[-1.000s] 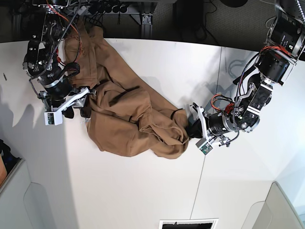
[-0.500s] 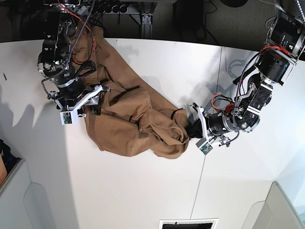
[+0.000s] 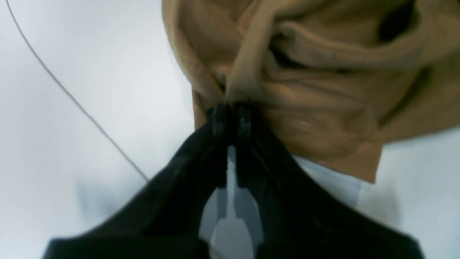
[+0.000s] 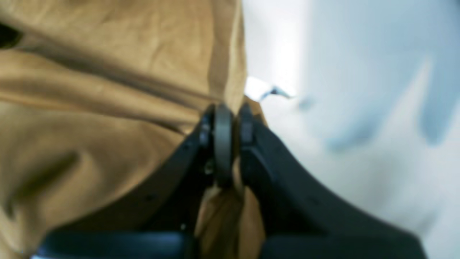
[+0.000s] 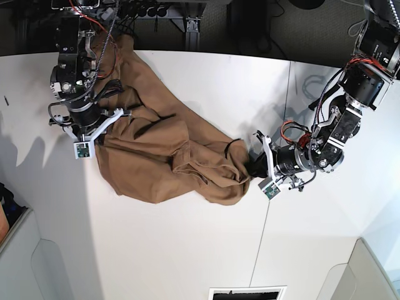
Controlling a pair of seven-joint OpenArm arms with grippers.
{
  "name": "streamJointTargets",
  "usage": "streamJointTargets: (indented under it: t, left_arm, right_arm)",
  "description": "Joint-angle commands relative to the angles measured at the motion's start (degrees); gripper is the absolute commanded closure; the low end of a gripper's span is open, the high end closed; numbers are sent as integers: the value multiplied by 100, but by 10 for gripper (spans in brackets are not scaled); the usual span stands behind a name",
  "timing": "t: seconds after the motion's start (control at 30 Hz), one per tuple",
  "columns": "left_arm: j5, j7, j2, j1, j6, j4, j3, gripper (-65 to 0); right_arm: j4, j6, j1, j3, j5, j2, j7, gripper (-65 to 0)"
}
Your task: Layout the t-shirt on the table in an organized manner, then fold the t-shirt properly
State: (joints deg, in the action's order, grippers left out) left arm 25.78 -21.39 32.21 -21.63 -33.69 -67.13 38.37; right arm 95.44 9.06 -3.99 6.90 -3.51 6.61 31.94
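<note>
The tan-brown t-shirt (image 5: pixel 169 156) lies crumpled on the white table (image 5: pixel 187 250), stretching from the far left edge toward the middle. My left gripper (image 5: pixel 255 167) is at the shirt's right end. In the left wrist view it (image 3: pixel 230 108) is shut on a bunched fold of the shirt (image 3: pixel 323 90). My right gripper (image 5: pixel 119 117) is at the shirt's left side. The right wrist view shows it (image 4: pixel 226 115) shut on an edge of the cloth (image 4: pixel 107 90), with fabric hanging between its fingers. A small white tab (image 4: pixel 258 90) peeks out beside that edge.
Thin dark seam lines (image 5: pixel 275 206) cross the table. A dark rectangular opening (image 5: pixel 247 292) sits at the near edge, with grey bins at the lower left (image 5: pixel 25 262) and lower right (image 5: pixel 369 269) corners. Cables and dark frame parts (image 5: pixel 156 12) run behind the far edge.
My right gripper went from open to shut on the shirt's left edge, after moving down. The cloth's left side shifted with it. The left gripper kept its hold and barely moved.
</note>
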Motion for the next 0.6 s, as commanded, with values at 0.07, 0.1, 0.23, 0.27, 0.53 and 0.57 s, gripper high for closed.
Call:
streamJointTargets:
  t: [0.07, 0.1, 0.23, 0.27, 0.53, 0.57]
  left_arm:
    - [153, -157, 501, -105, -44, -501, -96, 0]
    - [201, -164, 629, -105, -46, -654, -133, 0]
    - [234, -356, 1032, -105, -44, -1062, -361, 0]
    - [234, -422, 1110, -107, -42, -1113, -417, 0]
    - [750, -896, 1700, -105, -177, -1139, -590, 0]
    - [841, -1019, 1742, -105, -280, -1139, -590, -43]
  right_arm:
    - [245, -103, 81, 254, -13, 251, -153, 0]
    - [284, -98, 79, 354, -9, 308, -153, 0]
    - [358, -96, 79, 780, 166, 555, -149, 0]
    - [358, -94, 79, 885, 247, 614, -129, 0]
    - [358, -79, 79, 1602, 669, 798, 66, -202]
    - [356, -79, 79, 1657, 824, 796, 98, -275]
